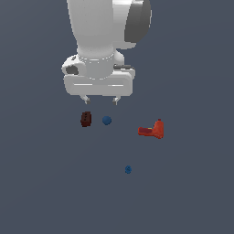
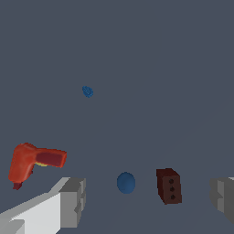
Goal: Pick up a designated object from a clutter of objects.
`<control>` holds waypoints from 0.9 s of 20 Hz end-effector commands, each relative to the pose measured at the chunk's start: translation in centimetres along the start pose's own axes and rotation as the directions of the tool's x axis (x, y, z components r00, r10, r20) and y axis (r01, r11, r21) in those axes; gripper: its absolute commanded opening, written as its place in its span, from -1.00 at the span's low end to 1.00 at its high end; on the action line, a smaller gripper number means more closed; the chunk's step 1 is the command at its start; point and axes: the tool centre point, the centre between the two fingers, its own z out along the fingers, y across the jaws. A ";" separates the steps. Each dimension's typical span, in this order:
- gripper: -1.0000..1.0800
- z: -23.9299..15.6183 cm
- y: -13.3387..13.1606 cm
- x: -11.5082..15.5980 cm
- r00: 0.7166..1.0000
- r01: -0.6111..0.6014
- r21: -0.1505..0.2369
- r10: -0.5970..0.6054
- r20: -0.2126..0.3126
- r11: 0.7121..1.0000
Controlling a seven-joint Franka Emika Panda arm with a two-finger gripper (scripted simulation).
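Gripper (image 1: 100, 100) wide open, holding nothing, above brown block (image 1: 86, 119) and blue ball (image 1: 107, 120) between its fingers; grasp not begun.

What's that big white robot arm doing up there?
It's a simulated robot arm whose open gripper hangs above a few small things and holds nothing. Below it sit a dark brown block and a blue ball. An orange-red drill-shaped item and a smaller, irregular blue object lie farther off.

Block (image 1: 86, 119) just left of ball (image 1: 107, 120) in exterior view, drill (image 1: 152, 130) far right
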 end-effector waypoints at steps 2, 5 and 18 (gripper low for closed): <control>0.92 2.4 1.5 -0.6 1.000 0.007 0.003 -0.007 0.005 1.000; 0.92 5.1 3.1 -1.4 1.000 0.015 0.006 -0.015 0.010 1.000; 0.92 17.5 10.4 -8.9 0.998 0.047 0.016 -0.048 0.033 0.999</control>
